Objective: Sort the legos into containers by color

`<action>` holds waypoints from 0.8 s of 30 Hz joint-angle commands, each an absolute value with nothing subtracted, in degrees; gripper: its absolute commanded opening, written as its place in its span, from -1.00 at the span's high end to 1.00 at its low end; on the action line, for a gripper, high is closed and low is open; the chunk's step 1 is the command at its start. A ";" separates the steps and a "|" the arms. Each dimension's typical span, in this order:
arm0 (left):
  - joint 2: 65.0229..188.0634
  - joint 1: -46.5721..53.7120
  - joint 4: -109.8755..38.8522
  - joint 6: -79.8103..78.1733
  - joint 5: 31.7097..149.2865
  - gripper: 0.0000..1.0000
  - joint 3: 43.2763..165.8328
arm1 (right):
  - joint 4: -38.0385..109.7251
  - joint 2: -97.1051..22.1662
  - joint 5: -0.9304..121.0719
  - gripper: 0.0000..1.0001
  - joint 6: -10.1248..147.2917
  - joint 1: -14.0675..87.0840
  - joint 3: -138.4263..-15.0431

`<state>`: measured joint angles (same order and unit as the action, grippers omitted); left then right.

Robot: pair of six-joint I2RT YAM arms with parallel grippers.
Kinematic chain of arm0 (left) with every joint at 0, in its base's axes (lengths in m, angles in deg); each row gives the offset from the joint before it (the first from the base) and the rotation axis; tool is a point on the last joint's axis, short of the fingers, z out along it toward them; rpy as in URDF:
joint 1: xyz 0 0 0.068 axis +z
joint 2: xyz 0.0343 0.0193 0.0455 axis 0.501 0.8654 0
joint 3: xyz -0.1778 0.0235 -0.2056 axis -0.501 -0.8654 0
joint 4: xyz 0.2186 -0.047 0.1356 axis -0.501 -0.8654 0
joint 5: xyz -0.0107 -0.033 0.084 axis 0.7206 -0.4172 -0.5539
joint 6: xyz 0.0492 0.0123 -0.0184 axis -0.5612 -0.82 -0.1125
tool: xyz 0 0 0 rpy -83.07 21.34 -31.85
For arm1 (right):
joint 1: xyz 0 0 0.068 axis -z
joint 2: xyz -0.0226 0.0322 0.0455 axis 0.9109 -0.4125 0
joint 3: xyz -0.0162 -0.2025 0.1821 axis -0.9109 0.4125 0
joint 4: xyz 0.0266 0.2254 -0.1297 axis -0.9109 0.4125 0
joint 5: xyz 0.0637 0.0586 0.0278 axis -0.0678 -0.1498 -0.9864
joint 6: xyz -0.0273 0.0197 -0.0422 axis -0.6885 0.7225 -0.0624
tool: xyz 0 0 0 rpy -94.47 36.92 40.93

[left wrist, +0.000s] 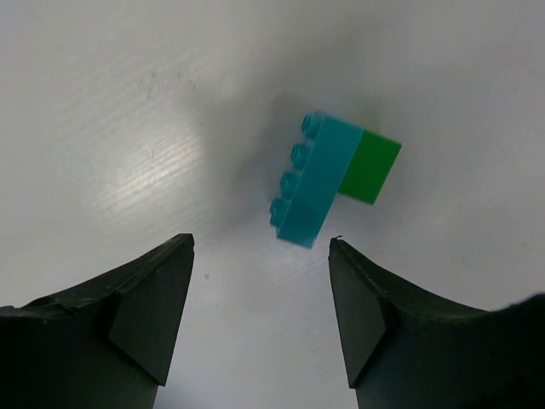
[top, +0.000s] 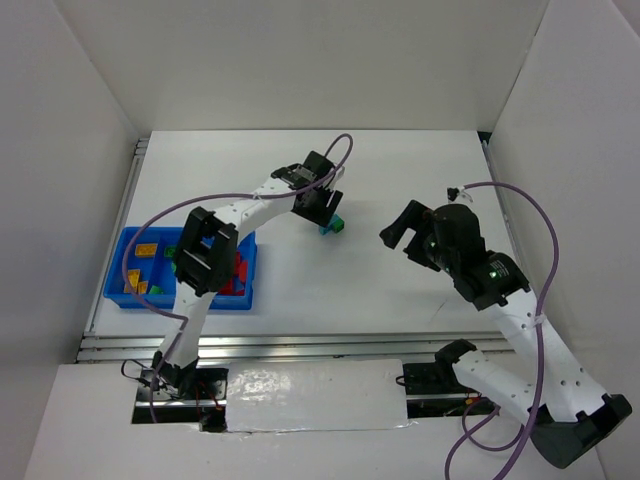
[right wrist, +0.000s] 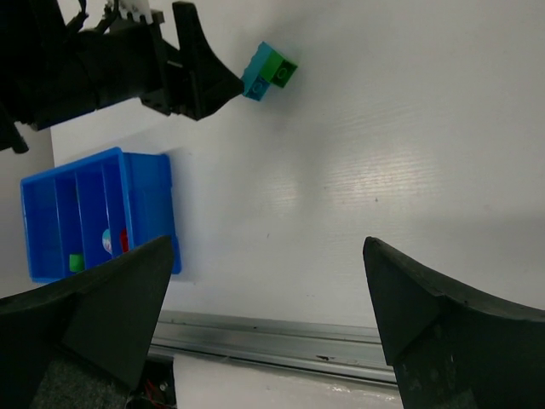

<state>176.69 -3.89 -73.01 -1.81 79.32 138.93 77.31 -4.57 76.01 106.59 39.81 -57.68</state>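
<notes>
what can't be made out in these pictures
- top view: the left arm covers the middle of the blue tray, so whatever lies there is hidden.
- right wrist view: the pieces in the tray are too small to identify.
- left wrist view: whether the teal brick and green brick are clipped together or only touching.

lab test cell: white panels (top: pixel 300 60) wall in a white table (top: pixel 400 290).
</notes>
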 commanded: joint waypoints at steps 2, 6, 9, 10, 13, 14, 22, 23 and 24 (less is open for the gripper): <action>180.95 -4.38 -70.84 -3.52 80.13 -0.54 143.91 | 79.10 -3.67 74.04 -1.00 104.14 40.15 -58.49; 184.11 -4.47 -72.41 -3.17 79.43 -0.52 146.38 | 79.90 -3.76 74.30 -0.99 103.34 40.06 -59.11; 184.21 -4.47 -71.72 -3.35 79.69 -0.48 144.37 | 79.46 -3.59 74.22 -0.99 103.34 40.15 -58.85; 183.51 -4.47 -71.28 -3.35 79.78 -0.48 143.58 | 79.20 -3.59 74.13 -0.99 103.34 40.15 -58.67; 182.62 -4.47 -70.14 -3.17 80.74 -0.40 141.29 | 78.49 -3.94 73.51 -1.00 103.34 40.15 -58.14; 182.80 -4.56 -69.96 -3.17 80.83 -0.38 141.02 | 78.14 -4.02 73.16 -0.99 103.25 40.23 -57.97; 185.26 -5.00 -70.13 -0.97 80.66 0.18 141.98 | 75.95 -5.95 72.11 -0.99 102.03 40.15 -57.79; 185.26 -5.00 -70.22 -0.80 80.57 0.23 142.33 | 75.77 -6.13 71.85 -0.99 102.02 40.06 -57.79; 185.00 -5.09 -70.05 -0.62 80.65 0.27 142.34 | 75.59 -6.66 71.49 -0.99 101.94 40.15 -57.62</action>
<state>183.54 -4.61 -71.15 -1.39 79.97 141.13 78.16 -5.99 72.53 103.20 39.81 -57.68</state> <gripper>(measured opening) 0.386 0.996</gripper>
